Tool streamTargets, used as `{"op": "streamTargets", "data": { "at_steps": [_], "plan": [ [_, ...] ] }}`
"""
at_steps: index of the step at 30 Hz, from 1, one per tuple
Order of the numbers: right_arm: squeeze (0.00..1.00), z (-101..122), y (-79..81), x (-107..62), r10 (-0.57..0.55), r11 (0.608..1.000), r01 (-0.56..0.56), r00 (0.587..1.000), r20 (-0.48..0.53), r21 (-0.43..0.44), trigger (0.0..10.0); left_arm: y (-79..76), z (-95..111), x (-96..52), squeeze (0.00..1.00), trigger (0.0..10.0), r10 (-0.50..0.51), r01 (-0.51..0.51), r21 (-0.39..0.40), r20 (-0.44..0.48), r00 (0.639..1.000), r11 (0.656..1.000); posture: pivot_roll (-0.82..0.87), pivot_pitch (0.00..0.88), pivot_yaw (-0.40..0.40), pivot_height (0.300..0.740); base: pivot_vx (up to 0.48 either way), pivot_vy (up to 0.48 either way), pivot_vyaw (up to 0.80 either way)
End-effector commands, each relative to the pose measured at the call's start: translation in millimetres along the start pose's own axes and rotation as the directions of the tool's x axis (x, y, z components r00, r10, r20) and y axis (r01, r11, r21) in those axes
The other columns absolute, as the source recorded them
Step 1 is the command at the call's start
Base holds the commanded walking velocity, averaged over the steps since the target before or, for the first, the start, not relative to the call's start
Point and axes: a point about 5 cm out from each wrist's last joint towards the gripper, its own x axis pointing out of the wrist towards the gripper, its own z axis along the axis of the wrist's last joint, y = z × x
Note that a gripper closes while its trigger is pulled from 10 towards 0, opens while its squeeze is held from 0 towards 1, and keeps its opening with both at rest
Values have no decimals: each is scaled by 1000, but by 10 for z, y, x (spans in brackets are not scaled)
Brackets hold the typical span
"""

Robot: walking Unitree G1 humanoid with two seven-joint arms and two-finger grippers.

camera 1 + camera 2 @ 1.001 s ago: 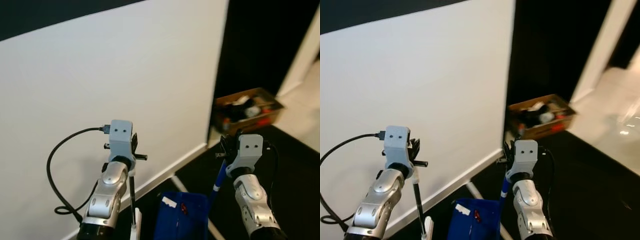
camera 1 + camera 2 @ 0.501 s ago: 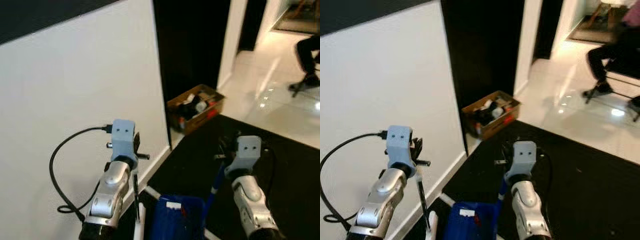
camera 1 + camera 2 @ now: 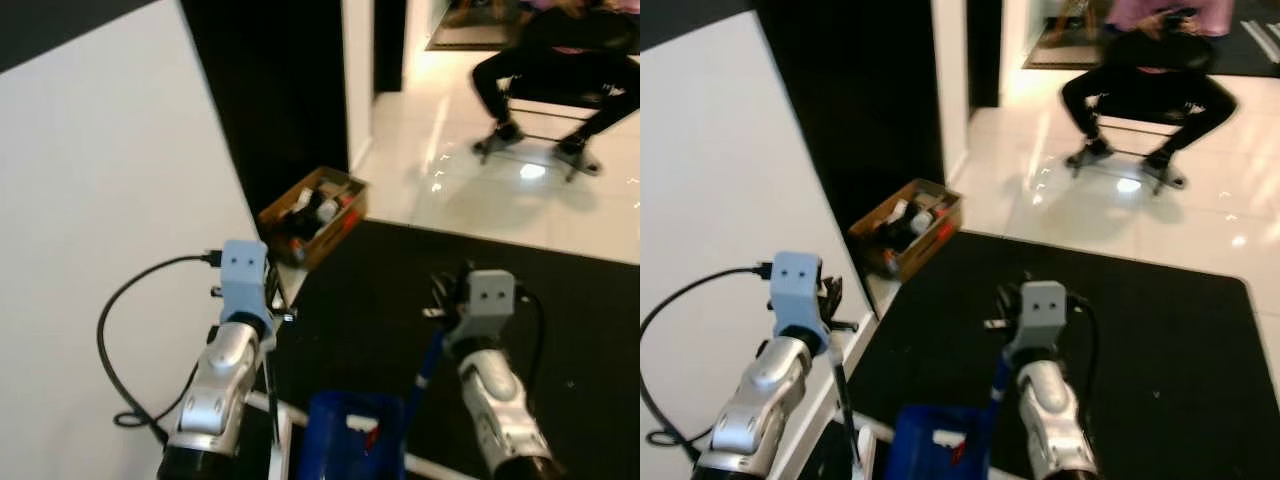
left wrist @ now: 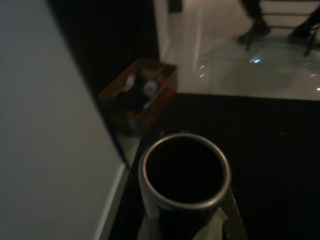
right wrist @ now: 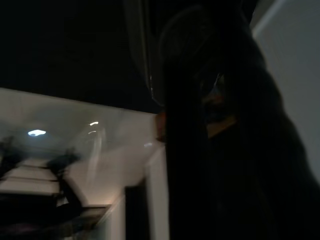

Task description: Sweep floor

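My left gripper (image 3: 272, 300) is shut on a thin black broom handle (image 3: 268, 385) that runs down to a white part at the bottom edge. In the left wrist view the handle's metal-rimmed top end (image 4: 184, 172) sits close to the camera. My right gripper (image 3: 440, 300) is shut on the blue handle (image 3: 424, 365) of a blue dustpan (image 3: 345, 435), which hangs low between the two arms. The dustpan holds a white scrap and a small red bit. The right wrist view is very dark.
A white wall panel (image 3: 100, 200) stands to the left. At its far end sits an open cardboard box (image 3: 315, 215) with clutter. A black mat (image 3: 580, 330) covers the floor ahead, with glossy white tile (image 3: 450, 190) beyond. A person (image 3: 560, 50) sits on a chair there.
The camera has swung right: the wall panel and box slid left in view, and the tiled floor and the seated person came in. Both grippers keep their hold.
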Motion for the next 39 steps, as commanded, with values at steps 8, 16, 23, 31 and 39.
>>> {"op": "streamTargets", "data": {
  "at_steps": [8,16,23,31,39],
  "plan": [
    [0,23,100,6,28,1000,-29,999,24,12,10000,175,-88,-6,0,10000,96,-95,26,-52,994,995,-19,89,103,740,0,0,-558],
    [0,53,123,18,41,999,-40,998,37,-6,10000,241,-108,-4,0,10000,126,-124,37,-64,990,992,-17,92,100,740,0,0,0],
    [0,48,137,15,51,999,-50,998,37,-13,10000,192,-3,-1,0,10000,61,-62,27,14,998,998,-17,89,99,740,35,0,0],
    [0,42,132,17,52,998,-51,998,33,-21,10000,148,13,-6,0,10000,32,-33,28,31,999,999,-19,87,99,740,422,0,0],
    [0,34,124,14,49,999,-48,998,28,-24,10000,145,11,-6,0,10000,29,-30,26,38,999,999,-19,89,100,740,480,0,0]
  ]
}}
